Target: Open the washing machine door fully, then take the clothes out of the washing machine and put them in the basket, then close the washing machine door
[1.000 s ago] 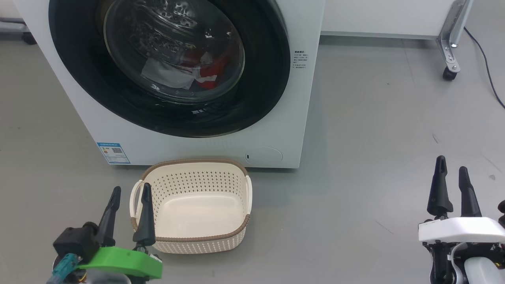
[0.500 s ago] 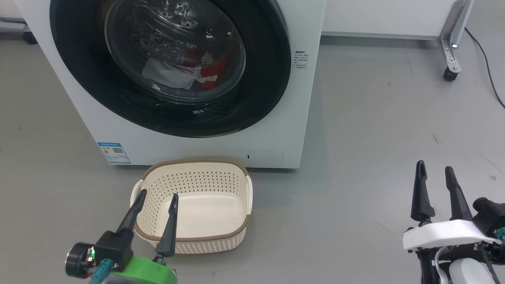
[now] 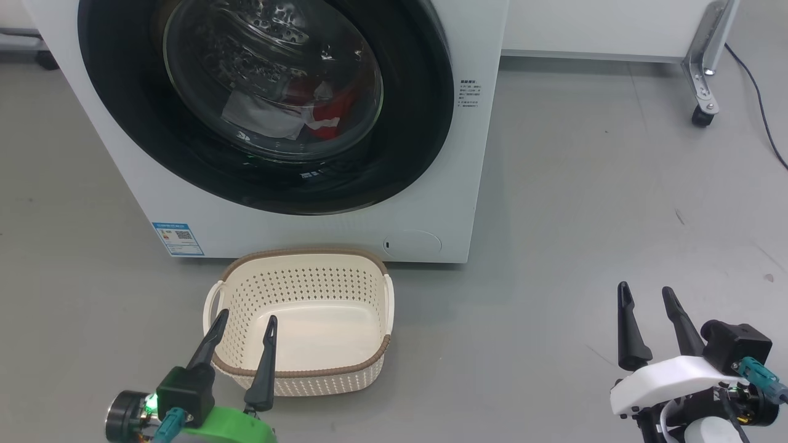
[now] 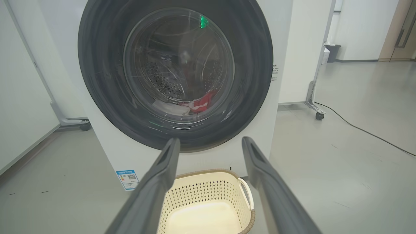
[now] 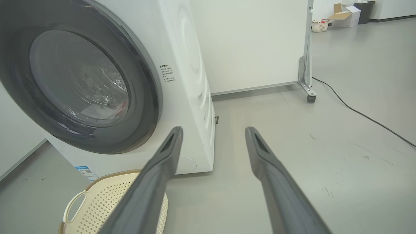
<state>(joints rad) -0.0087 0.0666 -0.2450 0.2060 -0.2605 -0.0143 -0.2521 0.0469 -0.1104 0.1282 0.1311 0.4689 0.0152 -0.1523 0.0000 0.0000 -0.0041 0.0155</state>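
though wide open, both hands empty

A white panel stood on the grey floor on a metal leg with 1 black caster. A black cable trailed just beside it. Far off sat a cardboard box.

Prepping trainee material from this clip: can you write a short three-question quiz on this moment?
1. True or false: the washer door is shut.
2. Where are the red clothes? A in the basket; B inside the washer; C on a chair.
3. Fill in: the left claw and the right claw are both ____.
Key: 1 true; 2 B; 3 open.
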